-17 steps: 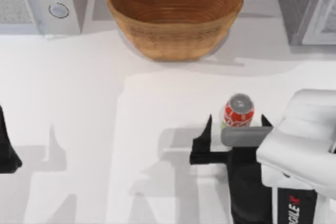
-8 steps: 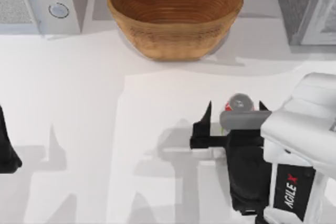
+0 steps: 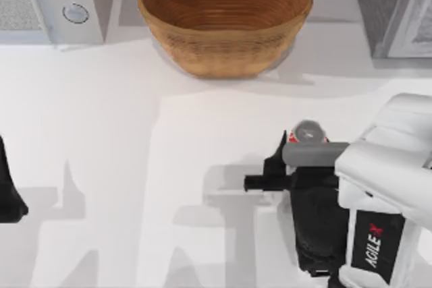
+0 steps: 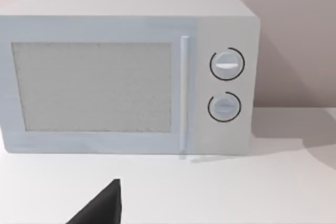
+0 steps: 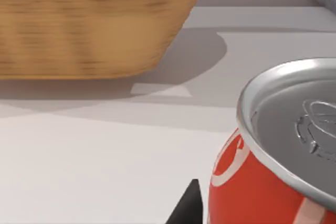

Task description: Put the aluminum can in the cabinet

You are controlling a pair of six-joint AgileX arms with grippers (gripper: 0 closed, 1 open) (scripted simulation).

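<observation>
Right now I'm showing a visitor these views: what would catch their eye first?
Probably the big woven bowl at the table's far middle, then the right end effector around the small aluminum can, right of centre. A pale microwave sits at far left; the left end effector is parked at the left edge.

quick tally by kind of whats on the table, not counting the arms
Drink cans: 1, the aluminum can between the right gripper's fingers
Woven bowls: 1, the woven bowl at the back middle
Microwaves: 1, the microwave at the back left
Cabinets: 1, the grey cabinet at the back right
Total: 4
</observation>
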